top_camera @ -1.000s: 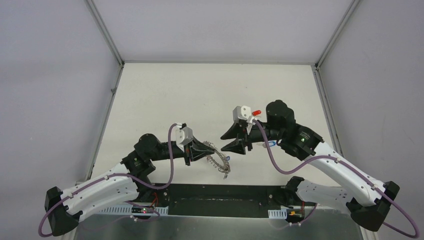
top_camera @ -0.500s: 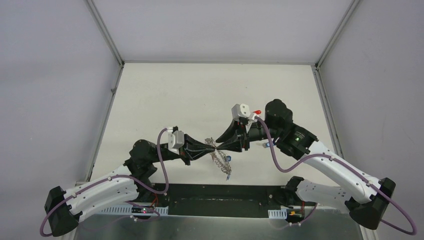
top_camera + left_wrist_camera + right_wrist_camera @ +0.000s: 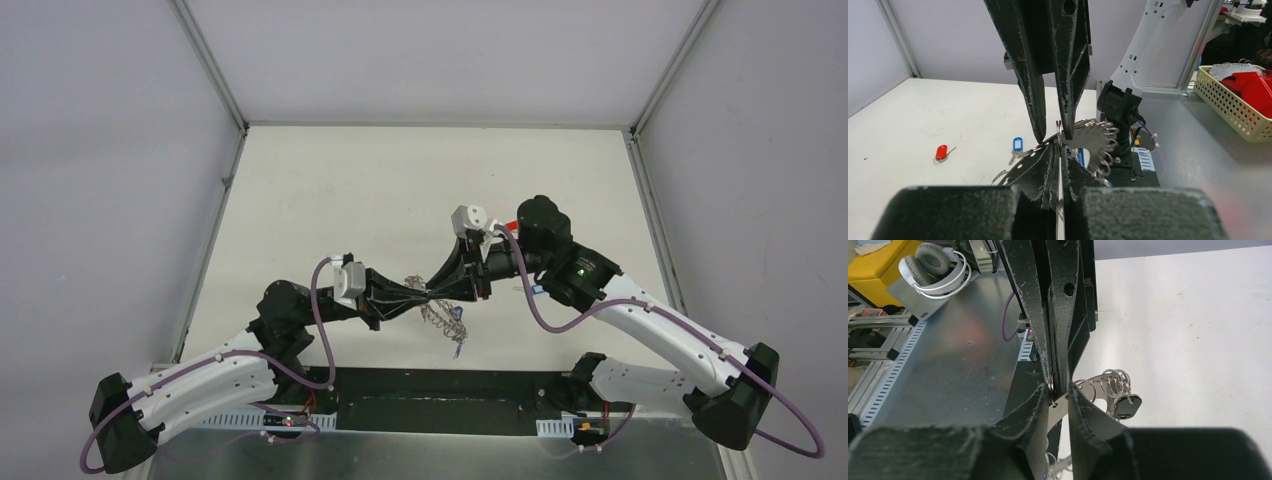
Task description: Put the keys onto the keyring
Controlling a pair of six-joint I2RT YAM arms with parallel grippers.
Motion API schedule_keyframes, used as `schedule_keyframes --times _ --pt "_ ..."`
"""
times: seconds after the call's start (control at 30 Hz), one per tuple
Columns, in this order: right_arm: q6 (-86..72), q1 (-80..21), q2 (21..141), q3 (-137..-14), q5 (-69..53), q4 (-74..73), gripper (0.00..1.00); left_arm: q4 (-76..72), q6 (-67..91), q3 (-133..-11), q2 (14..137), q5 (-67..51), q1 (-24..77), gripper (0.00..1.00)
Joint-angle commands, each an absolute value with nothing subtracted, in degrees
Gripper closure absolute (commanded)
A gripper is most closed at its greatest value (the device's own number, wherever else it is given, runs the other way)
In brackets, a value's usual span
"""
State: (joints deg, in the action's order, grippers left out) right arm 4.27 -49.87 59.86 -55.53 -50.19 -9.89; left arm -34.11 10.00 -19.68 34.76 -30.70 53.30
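Observation:
The keyring [image 3: 441,314] is a flat grey metal ring with wire loops on its rim. It hangs off the table, pinched at its rim by my shut left gripper [image 3: 421,293]. In the left wrist view a thin wire loop shows edge-on between the left gripper's [image 3: 1060,150] fingertips, with the ring's plate behind them. My right gripper [image 3: 437,291] meets it tip to tip. It is slightly open and straddles the ring's rim [image 3: 1083,390]; its midpoint shows in the right wrist view [image 3: 1060,402]. The red-tagged key [image 3: 941,152] and the blue-tagged key [image 3: 1017,145] lie loose on the table. The right arm partly hides them in the top view.
A dark-tagged key [image 3: 1126,406] and a blue-tagged one [image 3: 455,313] hang from the ring's loops. A yellow basket [image 3: 1233,102] and white headphones [image 3: 933,262] sit off the table beyond its near edge. The black base rail [image 3: 440,385] lies at the table's near edge.
My left gripper turned and raised the keyring slightly. My right gripper moved left to meet it, and its fingers now overlap the left fingertips around the ring's rim.

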Motion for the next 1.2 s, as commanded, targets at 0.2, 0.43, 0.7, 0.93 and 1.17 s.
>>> schedule_keyframes --times 0.2,0.43,0.7,0.93,1.17 --pt "4.29 -50.17 60.01 -55.54 -51.94 -7.36 1.0 -39.59 11.08 -20.51 34.23 -31.55 53.65 1.0" --pt "7.45 -50.16 57.67 -53.55 -51.77 -7.75 1.0 -27.16 9.5 -23.69 31.47 -31.03 53.7 0.68" --pt "8.92 -50.1 55.62 -52.41 -52.3 -6.87 1.0 -9.57 4.57 -28.13 23.69 -29.46 53.66 0.5" --pt "9.58 -50.14 58.43 -57.63 -49.88 -16.32 1.0 4.74 2.43 -35.31 24.85 -27.46 53.66 0.5" --pt "8.9 -50.22 61.69 -62.55 -47.0 -23.8 1.0 13.22 4.25 -41.58 30.94 -26.08 53.66 0.54"
